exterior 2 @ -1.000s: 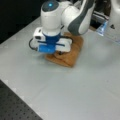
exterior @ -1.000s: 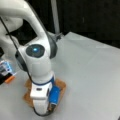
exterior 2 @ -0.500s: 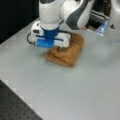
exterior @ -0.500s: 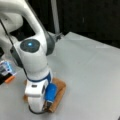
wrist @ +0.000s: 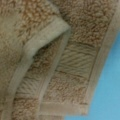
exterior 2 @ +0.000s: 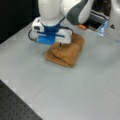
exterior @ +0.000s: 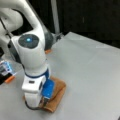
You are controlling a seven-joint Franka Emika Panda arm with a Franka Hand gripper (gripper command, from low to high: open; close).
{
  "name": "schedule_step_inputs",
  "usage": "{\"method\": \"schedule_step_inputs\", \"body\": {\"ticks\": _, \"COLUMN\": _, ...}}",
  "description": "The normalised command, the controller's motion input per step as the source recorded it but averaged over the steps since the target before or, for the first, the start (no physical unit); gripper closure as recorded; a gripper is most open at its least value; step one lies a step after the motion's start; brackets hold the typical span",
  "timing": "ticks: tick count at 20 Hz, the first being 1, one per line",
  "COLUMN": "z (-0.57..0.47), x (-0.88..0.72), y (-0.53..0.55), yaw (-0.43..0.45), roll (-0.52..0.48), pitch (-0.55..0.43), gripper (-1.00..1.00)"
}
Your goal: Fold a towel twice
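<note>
On the pale grey table [exterior 2: 82, 95], smooth and matte in both front views, with a dark perforated strip at a front view's bottom left. Over it, the white, rounded, glossy Panda arm [exterior: 31, 56], banded in blue near the wrist, reaching straight down. Beneath the arm, the towel [exterior 2: 67, 53]: orange-brown terry, soft and nubbly, already doubled over into a thick, roughly rectangular stack of layers with rounded folded edges. In a front view, near the bottom left of the table [exterior: 85, 75], the towel [exterior: 58, 93] partly hidden behind the wrist, its free part jutting towards that view's right. In the wrist view, close on the towel [wrist: 37, 32]: looped pile, a flat paler hem turned over at a corner, a ribbed stripe band below it, at least two layers overlapping, a blue surface showing at the right edge.

Directly above the stack, the gripper [exterior 2: 60, 45], on a blue and white block, raised a little above the towel's upper surface near its far edge, one dark finger tip showing, clear of the cloth. Cannot tell whether spread or pressed together, but no cloth is pinched.

Behind the arm, small orange pieces [exterior: 9, 79] and blurred equipment [exterior 2: 110, 22] at the table's far edge.
</note>
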Motion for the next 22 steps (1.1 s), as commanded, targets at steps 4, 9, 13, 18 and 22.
{"method": "schedule_step_inputs", "body": {"ticks": 4, "z": 0.04, "x": -0.19, "y": 0.18, "yaw": -0.276, "roll": 0.205, "pitch": 0.06, "gripper": -1.0}}
{"method": "schedule_step_inputs", "body": {"ticks": 9, "z": 0.01, "x": -0.29, "y": 0.34, "yaw": -0.39, "roll": 0.022, "pitch": -0.208, "gripper": -1.0}}
{"method": "schedule_step_inputs", "body": {"ticks": 13, "z": -0.05, "x": -0.38, "y": 0.5, "yaw": -0.373, "roll": -0.203, "pitch": -0.275, "gripper": -1.0}}
{"method": "schedule_step_inputs", "body": {"ticks": 18, "z": -0.13, "x": -0.36, "y": 0.42, "yaw": -0.257, "roll": -0.18, "pitch": -0.266, "gripper": -1.0}}
{"method": "schedule_step_inputs", "body": {"ticks": 22, "z": -0.1, "x": -0.28, "y": 0.39, "yaw": -0.132, "roll": -0.122, "pitch": -0.156, "gripper": -1.0}}
